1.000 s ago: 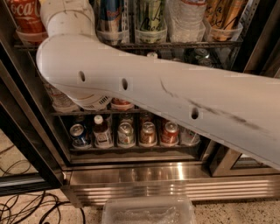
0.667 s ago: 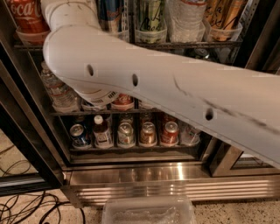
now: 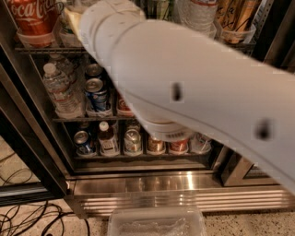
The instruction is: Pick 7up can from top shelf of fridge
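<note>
Tub lies nearest, on the floor. Arm crosses the fridge front. Gripper is hidden beyond the arm's end, at the top shelf; its grip cannot be told. 7up can stands there, mostly covered.

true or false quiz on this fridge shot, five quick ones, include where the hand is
1. A red cola can stands at the left of the top shelf. True.
2. The hand is seen gripping a can. False: the hand is out of view, past where the white arm leaves the top edge.
3. A clear plastic tub lies on the floor before the fridge. True.
4. The bottom shelf is bare. False: a row of cans stands there.
5. A water bottle stands on the middle shelf, left. True.
</note>
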You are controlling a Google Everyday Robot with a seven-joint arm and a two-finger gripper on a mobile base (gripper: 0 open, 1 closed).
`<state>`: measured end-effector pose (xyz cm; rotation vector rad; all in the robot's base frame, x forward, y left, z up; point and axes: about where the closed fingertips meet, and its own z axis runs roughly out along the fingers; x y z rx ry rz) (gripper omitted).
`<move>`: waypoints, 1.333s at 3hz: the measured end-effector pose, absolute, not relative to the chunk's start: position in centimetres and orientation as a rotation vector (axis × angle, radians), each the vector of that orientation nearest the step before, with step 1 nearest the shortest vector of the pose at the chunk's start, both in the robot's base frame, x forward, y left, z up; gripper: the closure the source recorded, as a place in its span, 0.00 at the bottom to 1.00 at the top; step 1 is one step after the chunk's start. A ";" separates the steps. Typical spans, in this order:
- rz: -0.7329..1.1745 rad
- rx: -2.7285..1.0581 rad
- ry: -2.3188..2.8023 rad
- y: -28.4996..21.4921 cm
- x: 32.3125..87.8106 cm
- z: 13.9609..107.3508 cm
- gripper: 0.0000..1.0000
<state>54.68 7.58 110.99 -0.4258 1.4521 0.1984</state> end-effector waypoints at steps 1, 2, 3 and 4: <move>0.152 -0.522 1.552 3.7 52.3 106.7 1.00; 0.299 -0.551 1.693 2.1 51.5 99.6 1.00; 0.377 -0.590 1.707 3.2 50.3 98.4 1.00; 0.377 -0.590 1.707 3.2 50.3 98.4 1.00</move>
